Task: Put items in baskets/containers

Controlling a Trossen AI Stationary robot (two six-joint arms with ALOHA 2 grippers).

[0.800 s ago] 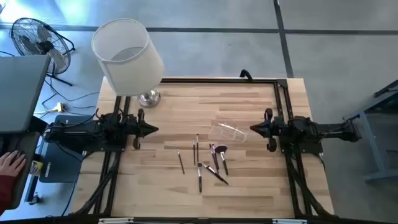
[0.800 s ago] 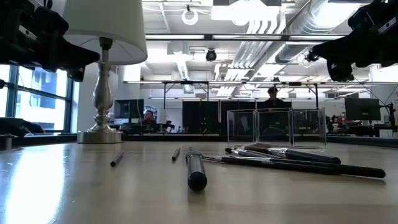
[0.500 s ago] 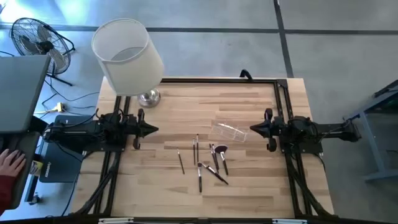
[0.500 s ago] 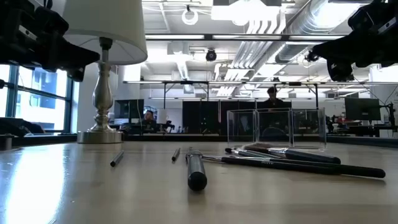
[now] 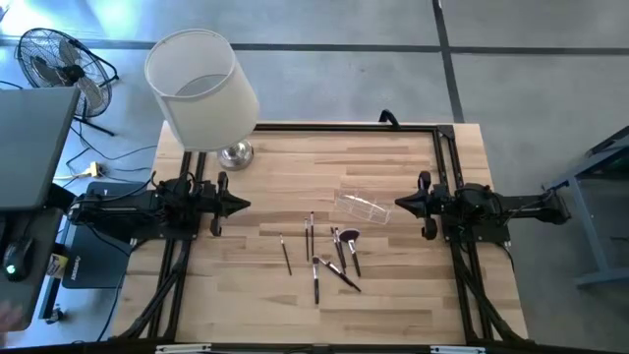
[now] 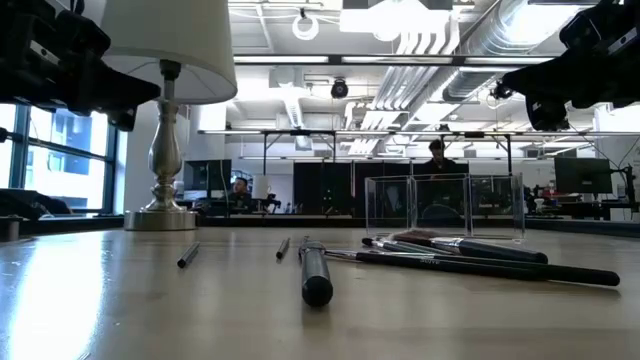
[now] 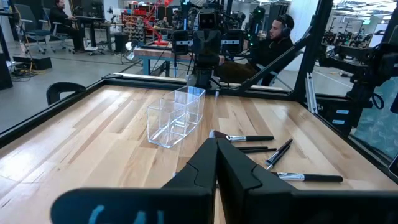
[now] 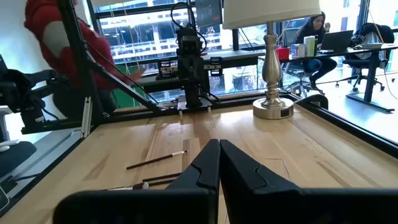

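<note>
Several slim dark makeup brushes (image 5: 329, 258) lie flat on the wooden table near its middle; one has a fluffy pinkish head (image 5: 352, 237). In the low view the brushes (image 6: 450, 255) lie in front of the clear plastic box (image 6: 443, 207). The clear box (image 5: 360, 206) stands on the table just beyond them, also seen as the clear box (image 7: 176, 116) in the left wrist view. My left gripper (image 5: 244, 205) hovers shut at the table's left side. My right gripper (image 5: 399, 204) hovers shut at the right side, close to the box. Neither touches anything.
A lamp with a big white shade (image 5: 200, 88) and metal base (image 5: 235, 154) stands at the table's far left corner. A black frame (image 5: 344, 128) runs along the table's edges. A fan (image 5: 59, 59) and a grey case sit off the table's left.
Both arms have kept still and the brushes and box have not moved. A person's hand at the far left beside the table has moved toward the near left corner of the high view, still partly in sight.
</note>
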